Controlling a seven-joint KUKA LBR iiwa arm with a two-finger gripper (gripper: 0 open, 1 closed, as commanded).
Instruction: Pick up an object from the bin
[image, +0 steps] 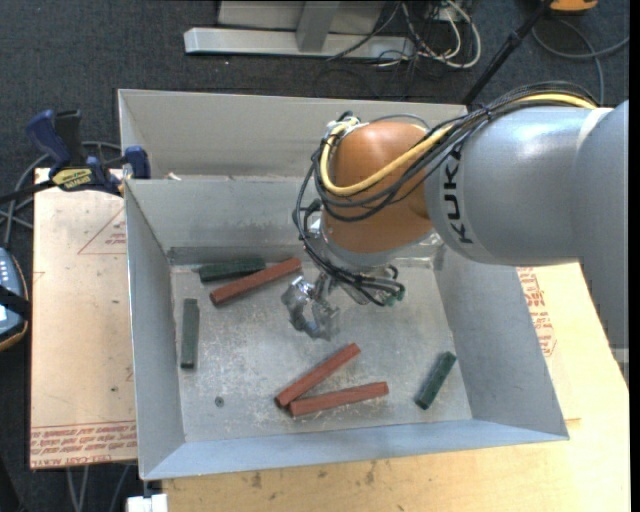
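Camera view: a grey metal bin (150, 300) is seen from above, its sloped walls closing round a flat floor, most of which is left bare. The arm (530, 190) is seen entering from the right, above the right-hand wall. Its orange cover (375, 190), wrapped in cables, is hung over the far middle of the floor. Below the cover the gripper (312, 308) is held over a bare patch at the centre, and whether it is open or closed cannot be told. Nearest to it, up and to the left, a long red-brown stick (255, 282) is laid aslant, just beside a dark green stick (232, 269) by the far wall. Two more red-brown sticks (318, 375) are laid together near the front wall, apart from the gripper. A second green stick (188, 333) is set along the left wall, and a shorter third green stick (435, 380) is set near the right wall.
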